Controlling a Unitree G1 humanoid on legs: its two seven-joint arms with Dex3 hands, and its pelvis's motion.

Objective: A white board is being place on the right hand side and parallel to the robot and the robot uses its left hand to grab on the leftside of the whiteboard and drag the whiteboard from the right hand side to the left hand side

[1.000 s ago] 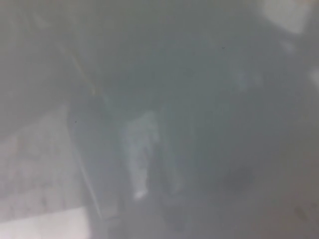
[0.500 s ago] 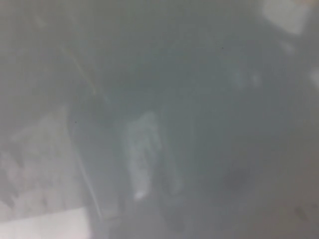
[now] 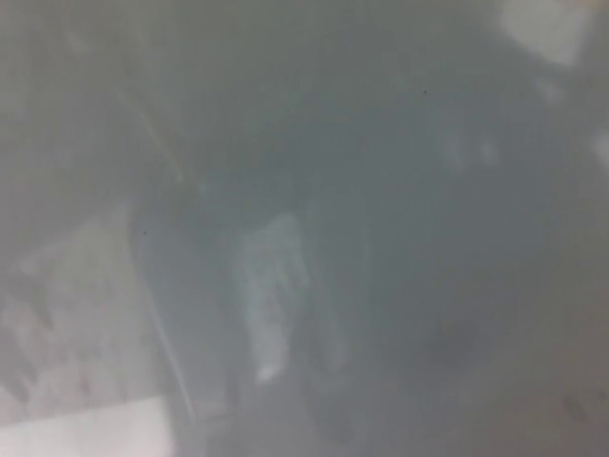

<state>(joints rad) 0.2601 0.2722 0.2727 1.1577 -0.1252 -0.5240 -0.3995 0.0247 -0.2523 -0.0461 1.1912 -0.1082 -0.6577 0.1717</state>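
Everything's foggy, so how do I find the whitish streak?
Start at the big dark blurry mass filling the middle. Near its lower left runs a whitish upright streak. It is narrow, unlike the wide pale patch in the bottom-left corner.

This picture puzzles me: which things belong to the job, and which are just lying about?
For the job: nothing recognisable; the view is too blurred.
Lying about: pale patch, lower left; bright patch, upper right; neither identifiable.

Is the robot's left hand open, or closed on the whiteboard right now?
Cannot tell. The head view is fogged and badly blurred: only vague dark and pale patches show, and neither a hand nor the board's edge can be made out.
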